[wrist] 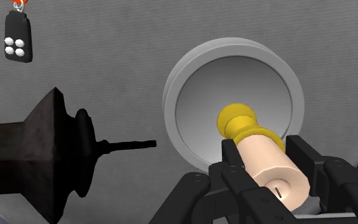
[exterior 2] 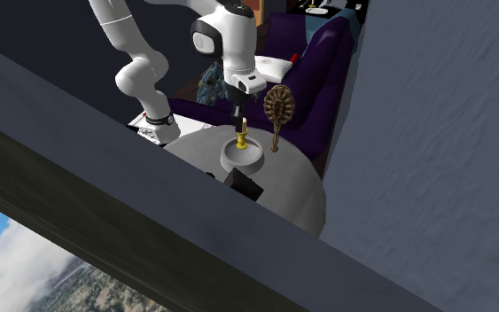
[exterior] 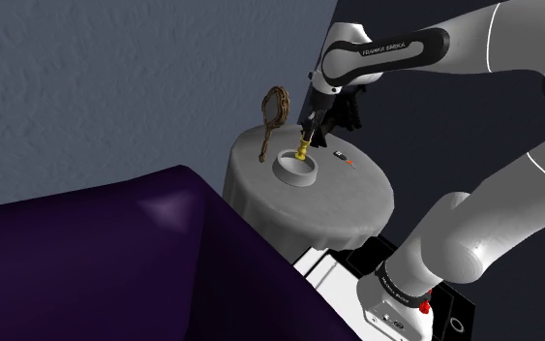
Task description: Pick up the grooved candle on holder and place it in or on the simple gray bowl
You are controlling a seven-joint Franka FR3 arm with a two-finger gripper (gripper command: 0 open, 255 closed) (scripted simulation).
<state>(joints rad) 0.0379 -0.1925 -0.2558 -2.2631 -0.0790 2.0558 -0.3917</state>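
Clamped around the pale, grooved body of the candle on its yellow holder [wrist: 269,167], the black gripper [wrist: 266,156] has one finger pressed on either side, wick end nearest the hand and holder end pointing away. That one candle hangs upright directly over the hollow of the single gray bowl [wrist: 170,102]. Whether the holder's foot touches the bowl cannot be told.

In the shoulder view the gripper [exterior: 306,131] points straight down at the round gray table [exterior: 357,199], with the candle [exterior: 302,148] just under it and the bowl [exterior: 295,178] beneath. The arm rises from the stand at that view's lower right, bends back, runs its forearm leftward along the top, then turns down at the wrist.

Around the bowl lie three other things, each apart from it:
- one black key fob [wrist: 16,38] with four white buttons
- one black flared object with a thin spike [wrist: 37,153]
- one brown ornate piece with a round head on a stem [exterior: 275,107], standing near the table's edge

A purple sofa [exterior: 115,262] sits beside the table.
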